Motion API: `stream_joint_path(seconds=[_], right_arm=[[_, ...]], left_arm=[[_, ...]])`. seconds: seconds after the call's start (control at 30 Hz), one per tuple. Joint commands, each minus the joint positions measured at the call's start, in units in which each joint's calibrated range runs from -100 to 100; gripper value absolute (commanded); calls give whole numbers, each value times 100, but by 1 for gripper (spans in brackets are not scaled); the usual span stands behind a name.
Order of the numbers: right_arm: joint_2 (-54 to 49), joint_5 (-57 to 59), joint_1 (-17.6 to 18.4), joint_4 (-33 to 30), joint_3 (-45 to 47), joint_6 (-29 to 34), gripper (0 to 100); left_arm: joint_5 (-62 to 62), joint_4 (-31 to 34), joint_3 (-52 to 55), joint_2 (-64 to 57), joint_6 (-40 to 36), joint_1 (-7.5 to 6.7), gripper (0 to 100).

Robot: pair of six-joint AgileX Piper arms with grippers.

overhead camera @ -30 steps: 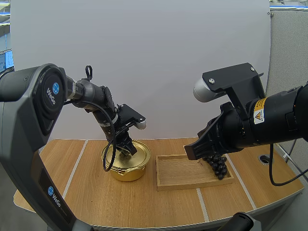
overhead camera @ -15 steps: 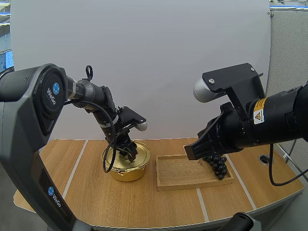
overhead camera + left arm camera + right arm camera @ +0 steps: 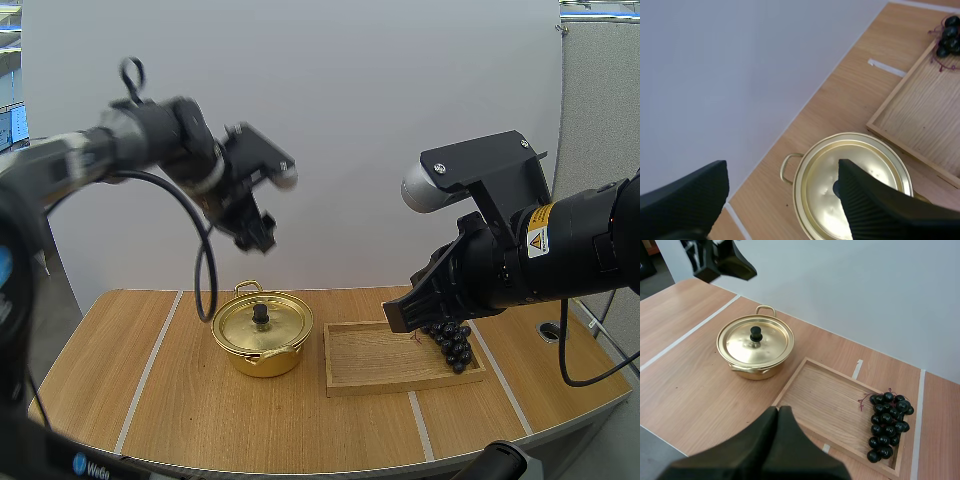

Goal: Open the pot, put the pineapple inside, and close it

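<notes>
Pot (image 3: 262, 340): brass-coloured, two loop handles, standing on the wooden table (image 3: 200, 400) just beside the tray and not touching it. Lid (image 3: 262, 322): seated flat on the pot, black knob (image 3: 260, 313) upright at its centre. Wooden tray (image 3: 370, 372): shallow, rectangular, to the right of the pot in the high view, mostly bare. Bunch of grapes (image 3: 455, 345): dark, lying inside the tray at the end away from the pot; no pineapple is among the items, and the grapes are the only fruit. Left gripper (image 3: 256, 228): raised well above the pot and apart from it, blurred in the high view; in the left wrist view (image 3: 781, 169) its two fingers stand wide apart with ribbed faces turned to each other, released, nothing between them, the lidded pot below. Right gripper (image 3: 400, 316): held high in front of the tray, away from the grapes; in the right wrist view (image 3: 779, 411) its fingers lie pressed together as one dark wedge, clenched on nothing.
</notes>
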Motion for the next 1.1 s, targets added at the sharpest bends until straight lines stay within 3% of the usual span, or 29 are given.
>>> stream_joint_path(seconds=[0.0, 0.4, 0.87, 0.9, 0.97, 1.0, 1.07], right_arm=[[-50, 0, -21, 16, -15, -4, 0], [-50, 0, -21, 16, -15, -4, 0], [-80, 0, -52, 234, -15, -4, 0], [-106, 0, -95, 303, -15, -4, 0], [-161, 0, -201, 469, -15, -4, 0], [-204, 0, -285, 558, -15, -4, 0], [-284, 0, -421, 780, -27, -4, 0]], left_arm=[[147, 140, -111, -1374, -55, -20, 100], [147, 591, -111, -3842, -117, -20, 100], [1361, 544, -111, -5277, -1514, -20, 100], [1469, 544, -111, -5353, -1620, -20, 89], [1619, 504, -111, -5509, -1746, -20, 57], [1702, 465, -111, -5591, -1802, -20, 35], [1889, 325, -111, -5767, -1803, -20, 4]])
